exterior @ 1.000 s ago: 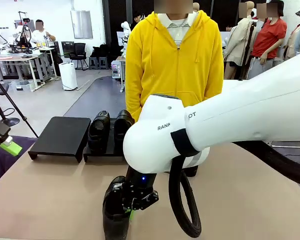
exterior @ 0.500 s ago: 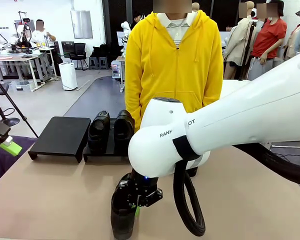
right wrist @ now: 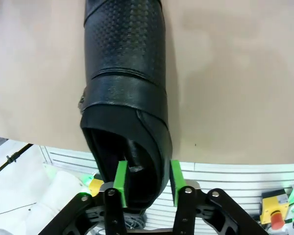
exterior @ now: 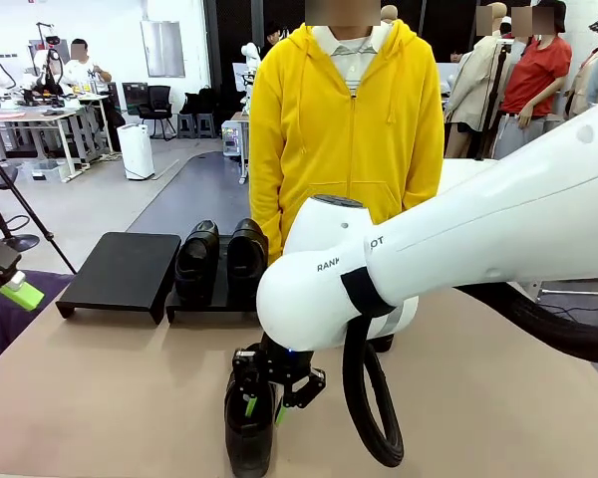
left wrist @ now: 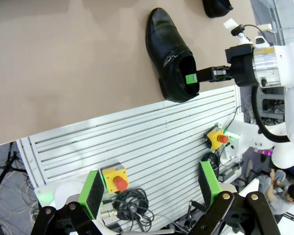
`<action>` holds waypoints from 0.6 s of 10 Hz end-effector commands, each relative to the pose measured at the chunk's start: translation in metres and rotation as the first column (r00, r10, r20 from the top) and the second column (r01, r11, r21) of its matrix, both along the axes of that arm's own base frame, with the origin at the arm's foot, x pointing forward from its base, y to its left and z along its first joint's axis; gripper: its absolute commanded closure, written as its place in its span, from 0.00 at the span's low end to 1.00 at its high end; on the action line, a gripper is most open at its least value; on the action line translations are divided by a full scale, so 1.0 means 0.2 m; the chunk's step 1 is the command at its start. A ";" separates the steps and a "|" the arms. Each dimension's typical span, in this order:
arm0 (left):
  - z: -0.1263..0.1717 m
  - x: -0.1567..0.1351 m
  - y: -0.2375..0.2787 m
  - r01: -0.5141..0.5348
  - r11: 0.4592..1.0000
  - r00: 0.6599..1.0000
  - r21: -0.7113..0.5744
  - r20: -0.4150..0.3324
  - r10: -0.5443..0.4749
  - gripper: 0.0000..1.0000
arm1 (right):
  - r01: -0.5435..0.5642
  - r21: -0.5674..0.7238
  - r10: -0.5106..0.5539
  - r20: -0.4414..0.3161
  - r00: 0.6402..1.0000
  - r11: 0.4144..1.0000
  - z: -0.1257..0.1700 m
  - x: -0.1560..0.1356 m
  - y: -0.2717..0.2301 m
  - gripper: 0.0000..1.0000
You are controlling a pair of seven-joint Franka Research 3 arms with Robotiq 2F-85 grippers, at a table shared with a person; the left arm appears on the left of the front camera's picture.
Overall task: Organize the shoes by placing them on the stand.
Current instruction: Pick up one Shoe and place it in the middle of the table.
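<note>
Right gripper: jaws parted, astride heel wall of glossy black leather slip-on shoe lying on tan table, near edge. Left gripper: apart, idle. Likely release step. Next: open wider, move clear of shoe.

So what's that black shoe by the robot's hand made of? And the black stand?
The shoe looks like black leather, maybe fake: slightly shiny, tiny dimples on top, a smooth band across. The stand looks matte black, plastic or painted wood; I can't tell which.
</note>
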State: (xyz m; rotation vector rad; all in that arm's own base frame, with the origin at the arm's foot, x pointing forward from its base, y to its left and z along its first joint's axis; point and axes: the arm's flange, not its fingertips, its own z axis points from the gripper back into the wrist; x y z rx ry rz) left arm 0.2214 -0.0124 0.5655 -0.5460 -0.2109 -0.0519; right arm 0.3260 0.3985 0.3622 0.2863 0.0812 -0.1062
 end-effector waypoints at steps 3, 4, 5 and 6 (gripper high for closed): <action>0.00 -0.01 -0.01 -0.002 1.000 1.000 -0.020 -0.003 0.002 0.00 | -0.054 0.092 0.052 0.021 0.998 0.994 0.37 -0.17 -0.28 0.00; 0.00 -0.01 -0.01 -0.002 1.000 1.000 -0.020 -0.003 0.002 0.00 | -0.111 0.078 0.110 0.018 0.994 0.991 0.50 -0.24 -0.43 0.00; 0.00 -0.01 -0.01 -0.002 1.000 1.000 -0.020 -0.003 0.002 0.00 | -0.157 0.094 0.153 0.049 0.987 0.983 0.64 -0.30 -0.62 0.00; 0.00 -0.01 -0.01 -0.002 1.000 1.000 -0.020 -0.003 0.002 0.00 | -0.203 0.140 0.189 0.106 0.976 0.969 0.77 -0.35 -0.86 0.00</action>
